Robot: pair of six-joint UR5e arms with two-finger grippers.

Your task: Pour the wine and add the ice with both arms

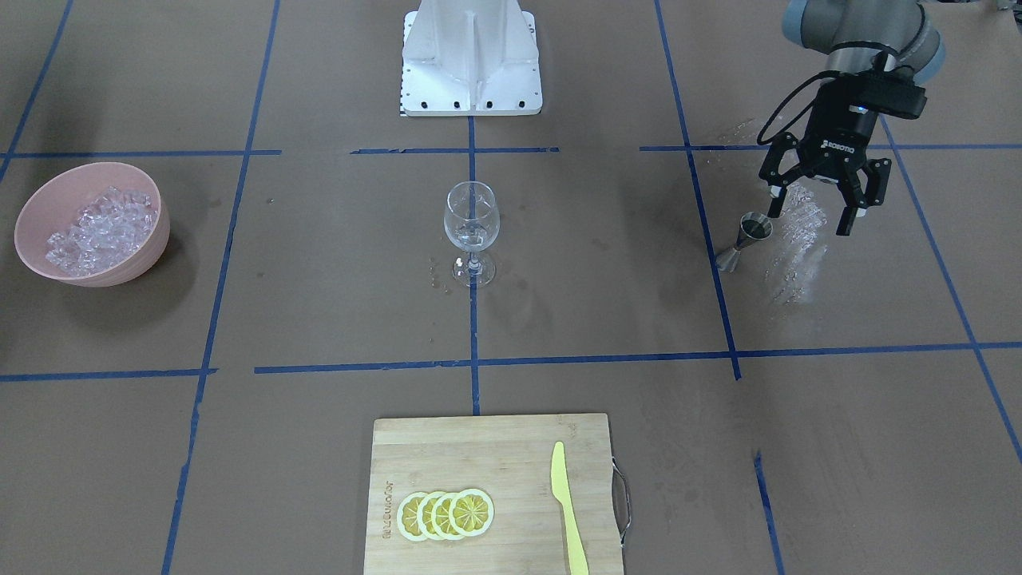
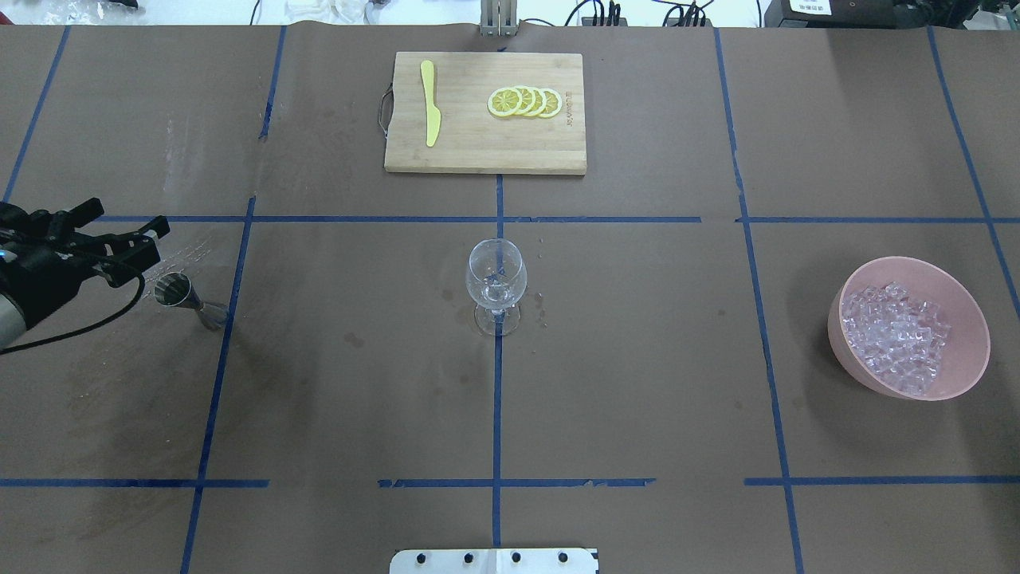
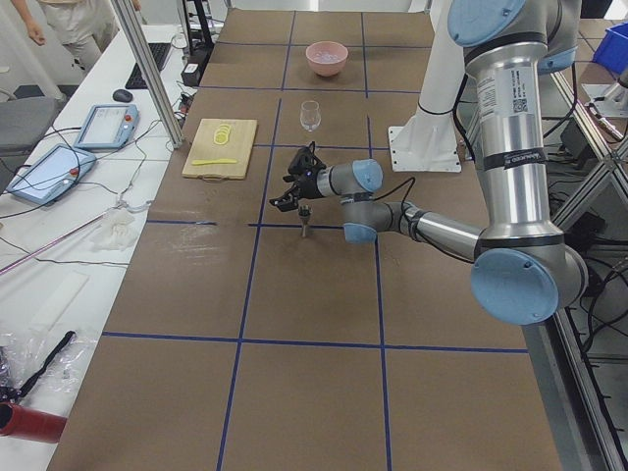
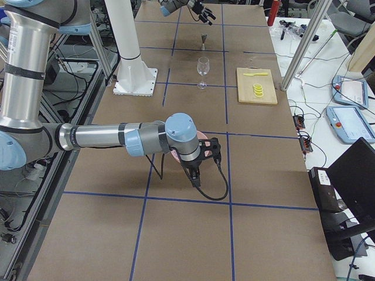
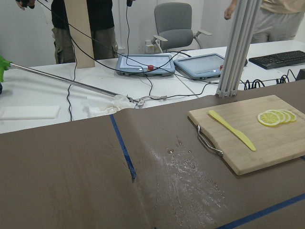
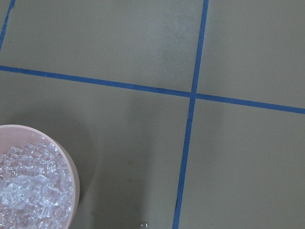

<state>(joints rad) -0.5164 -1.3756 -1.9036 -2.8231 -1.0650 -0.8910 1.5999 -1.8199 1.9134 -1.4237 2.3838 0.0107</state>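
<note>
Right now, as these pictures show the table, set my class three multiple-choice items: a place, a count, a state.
1. Where does the yellow knife lie? A on the cutting board; B in the pink bowl; C beside the wine glass.
2. How many lemon slices are there? A two; B four; C six.
3. How do the left arm's fingers stand? A shut on the knife; B shut on the wine glass; C open, holding nothing.
Key: 1 A, it lies on the board's bare wood. 2 B, four overlapping slices show. 3 C, they are spread, with the jigger standing free on the table.
</note>
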